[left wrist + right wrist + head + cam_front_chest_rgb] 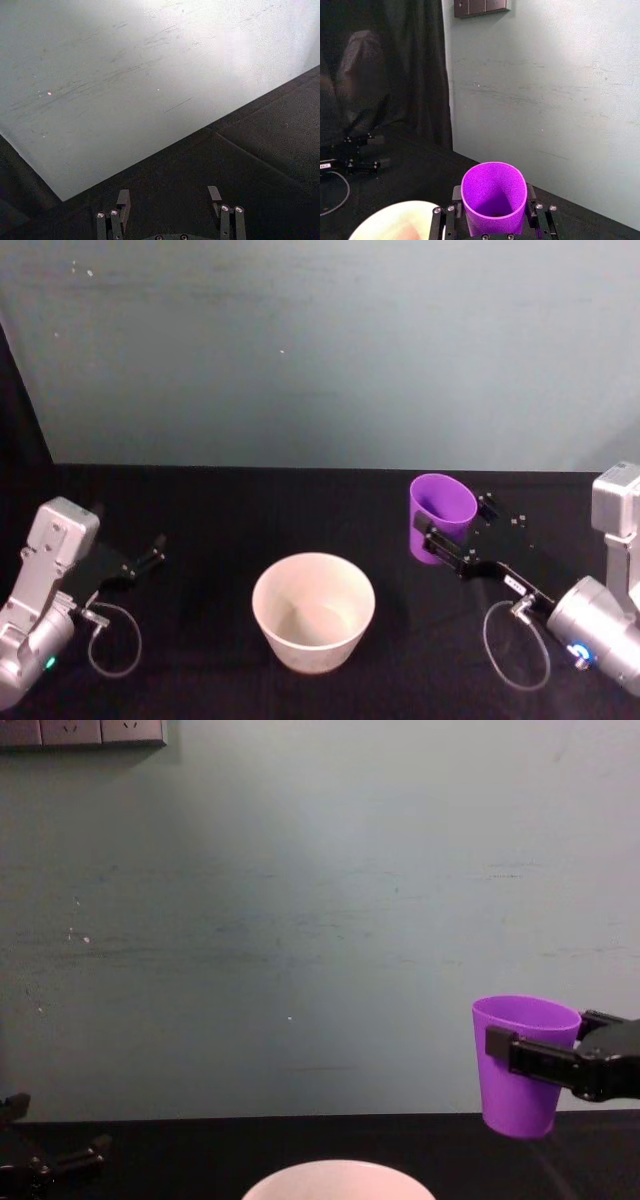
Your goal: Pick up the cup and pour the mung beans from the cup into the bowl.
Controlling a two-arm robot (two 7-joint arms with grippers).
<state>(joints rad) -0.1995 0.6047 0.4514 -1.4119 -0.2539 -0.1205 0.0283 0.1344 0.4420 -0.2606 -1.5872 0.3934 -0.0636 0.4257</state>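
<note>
Purple plastic, likely light and slippery, the cup (440,508) hangs upright right of the bowl (272,628), pinched mid-wall by the right gripper (455,527); the left gripper (150,555) sits far left, jaws spread.

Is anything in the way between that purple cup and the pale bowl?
Nothing visible does. The right end effector holds the small purple plastic cup, and only bare black tabletop lies between it and the wide pale round bowl.

I get the head view looking steeply down on the black table (250,510), the chest view level at the wall (300,920). Both share the purple cup (442,505), which my right wrist view sees close between its jaws.
</note>
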